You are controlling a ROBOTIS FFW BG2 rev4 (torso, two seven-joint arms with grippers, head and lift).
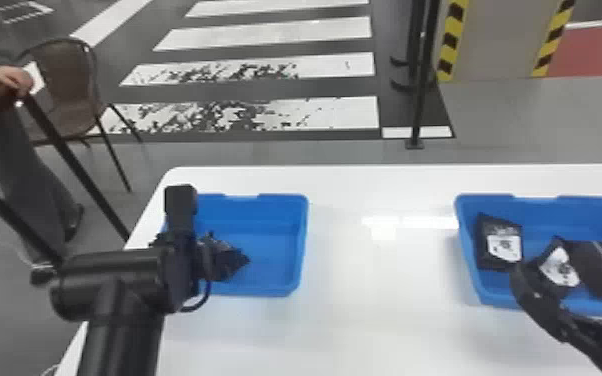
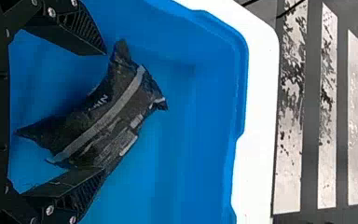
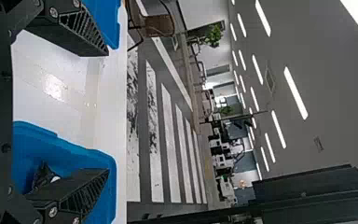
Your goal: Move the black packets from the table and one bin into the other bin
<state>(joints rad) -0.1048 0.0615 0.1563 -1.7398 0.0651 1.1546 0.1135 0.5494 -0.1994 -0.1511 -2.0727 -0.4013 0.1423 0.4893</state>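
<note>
One packet [image 2: 105, 119] in the left bin [image 1: 277, 235] faces the left pincer [image 1: 182, 250], released like the right pincer [image 1: 565, 282], table [image 1: 380, 310] beneath, striped floor [image 1: 345, 112] beyond.

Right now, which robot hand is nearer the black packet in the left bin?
Left. The left gripper is right at that black packet, fingers open over it; the right gripper is farther off, at the right bin.

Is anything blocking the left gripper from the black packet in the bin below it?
Nothing visible stands between the left gripper and the crumpled black plastic packet; the open jaws show on either side. The blue plastic bin surrounds the packet but is open above.
</note>
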